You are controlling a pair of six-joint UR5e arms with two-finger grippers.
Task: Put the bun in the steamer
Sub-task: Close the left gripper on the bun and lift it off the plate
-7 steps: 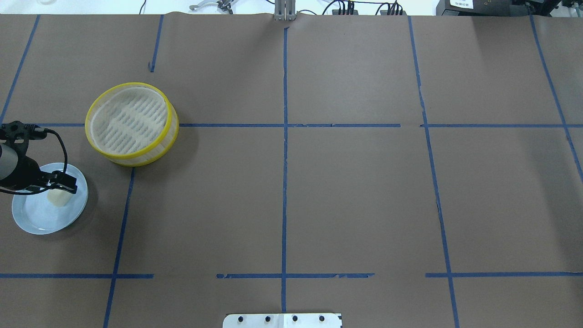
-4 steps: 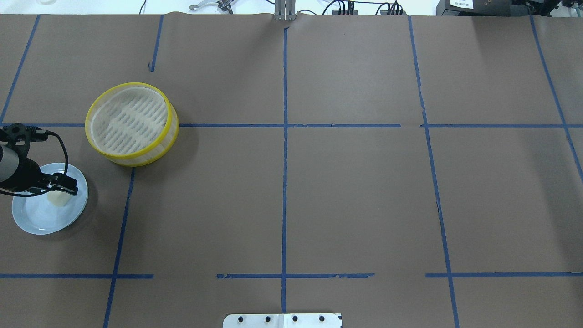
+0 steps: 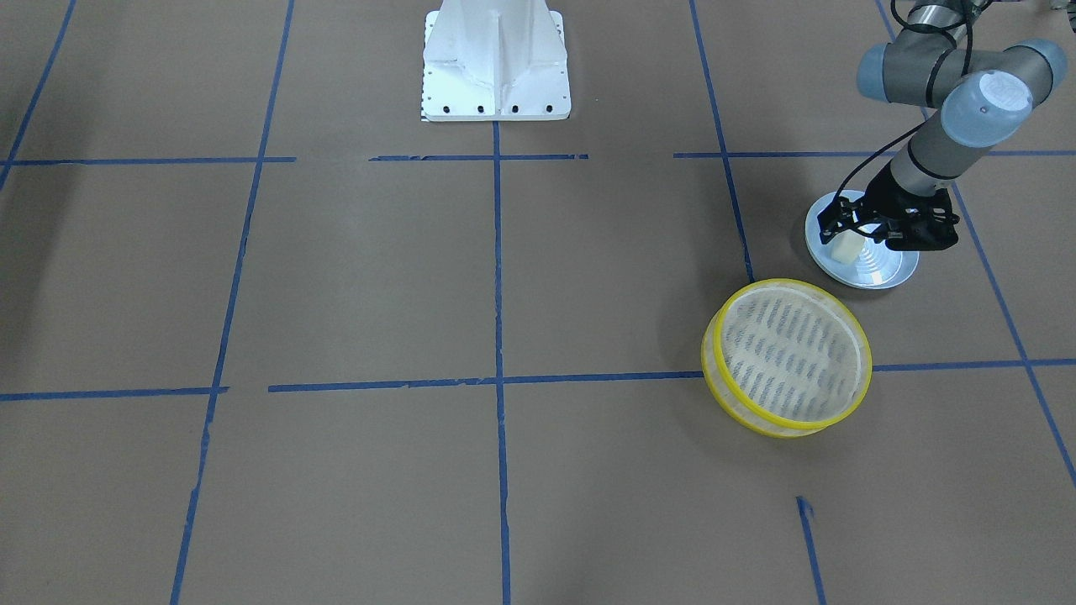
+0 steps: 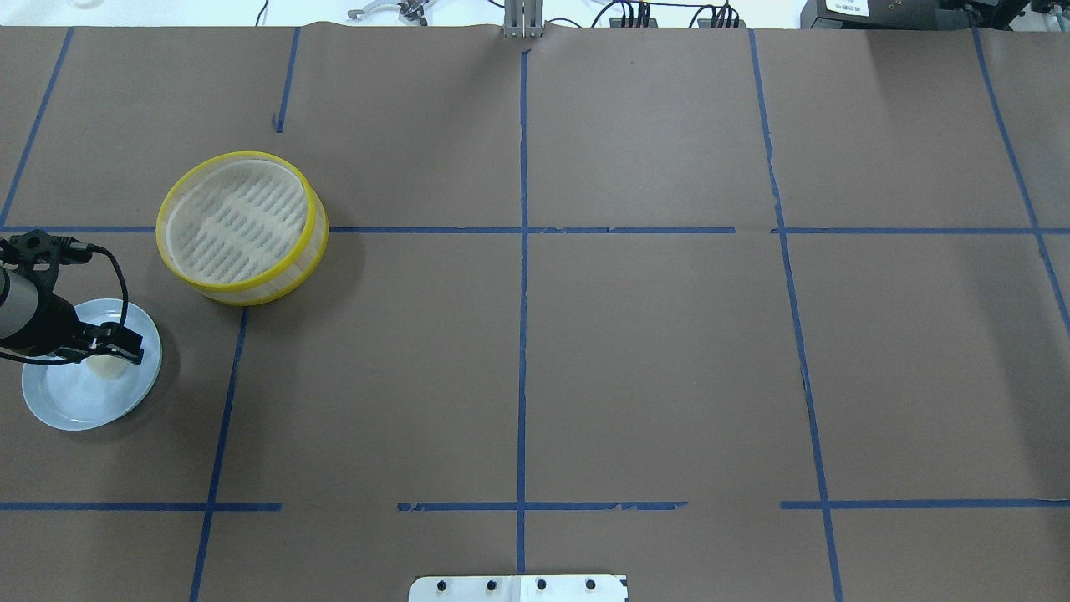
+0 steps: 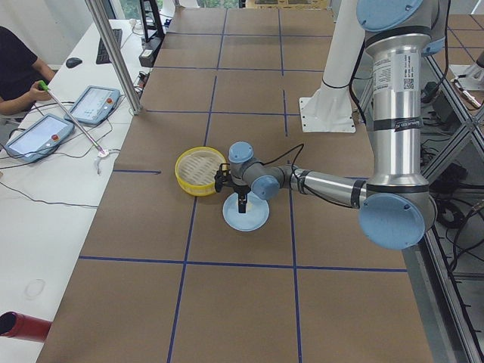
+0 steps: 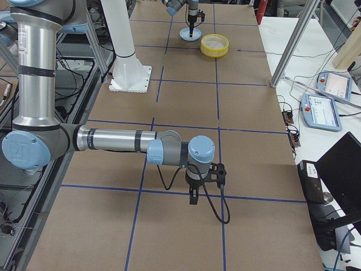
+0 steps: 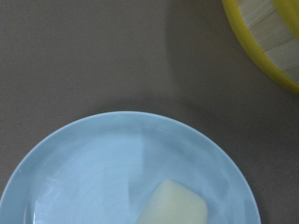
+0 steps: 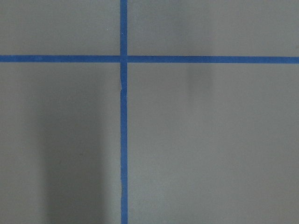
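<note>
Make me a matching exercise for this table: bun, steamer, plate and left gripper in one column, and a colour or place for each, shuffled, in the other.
Things:
1. bun
2. steamer
3. plate
4. left gripper

Descriptions:
A. yellow rims, nothing inside
B. black, down over the plate
C. cream-white, lying on the plate
D. pale blue, beside the steamer

Pairs: 1-C, 2-A, 3-D, 4-B

Bun [image 7: 174, 207] on plate [image 7: 93, 172], beside yellow steamer [image 4: 238, 221]
</note>
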